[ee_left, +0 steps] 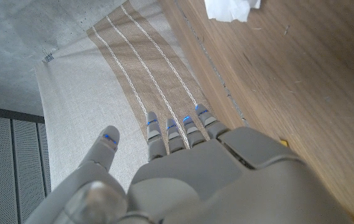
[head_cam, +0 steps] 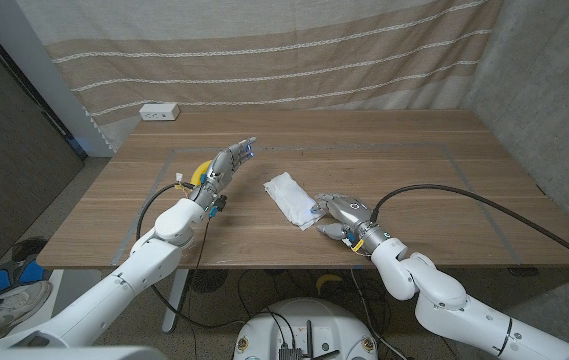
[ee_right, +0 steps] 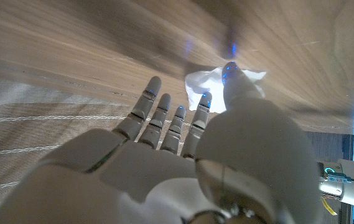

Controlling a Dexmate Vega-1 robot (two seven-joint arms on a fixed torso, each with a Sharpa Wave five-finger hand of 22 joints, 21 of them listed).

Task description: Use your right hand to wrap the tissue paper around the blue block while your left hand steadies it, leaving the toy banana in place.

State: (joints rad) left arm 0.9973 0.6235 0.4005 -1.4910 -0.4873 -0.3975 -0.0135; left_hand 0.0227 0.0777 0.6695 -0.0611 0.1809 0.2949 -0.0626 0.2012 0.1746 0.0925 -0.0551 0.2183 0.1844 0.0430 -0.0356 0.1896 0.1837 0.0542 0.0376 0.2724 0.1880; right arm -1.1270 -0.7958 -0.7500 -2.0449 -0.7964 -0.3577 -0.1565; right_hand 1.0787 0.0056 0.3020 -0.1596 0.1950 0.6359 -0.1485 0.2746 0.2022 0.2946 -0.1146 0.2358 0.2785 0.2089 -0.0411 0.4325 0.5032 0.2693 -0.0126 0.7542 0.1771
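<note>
The tissue paper (head_cam: 288,198) lies as a crumpled white bundle on the wooden tabletop (head_cam: 414,170), and everything else is placed from it here. No blue shows through the paper in the head view, so I cannot tell whether the block sits inside it.

The right hand (head_cam: 339,215) is just beside the tissue paper on the right, down at the tabletop, with its fingertips at the bundle's near corner. Whether they actually touch the paper cannot be made out. In the right wrist view that hand (ee_right: 183,155) has its fingers (ee_right: 145,102) stretched out and a little apart, reaching toward the tissue paper (ee_right: 204,87); it holds nothing.

The left hand (head_cam: 226,165) is raised off the tabletop well to the left of the tissue paper, apart from it, fingers extended and spread, empty. The left wrist view shows the same: the hand (ee_left: 183,162) open, fingers (ee_left: 177,134) straight, with the tissue paper (ee_left: 229,9) far off on the wood.

The toy banana (head_cam: 202,174) lies on the tabletop beyond the left hand from the tissue paper, partly hidden by that hand.

A white power strip (head_cam: 159,112) sits at the far edge of the tabletop, well away from the tissue paper, before a striped curtain (head_cam: 264,50).
</note>
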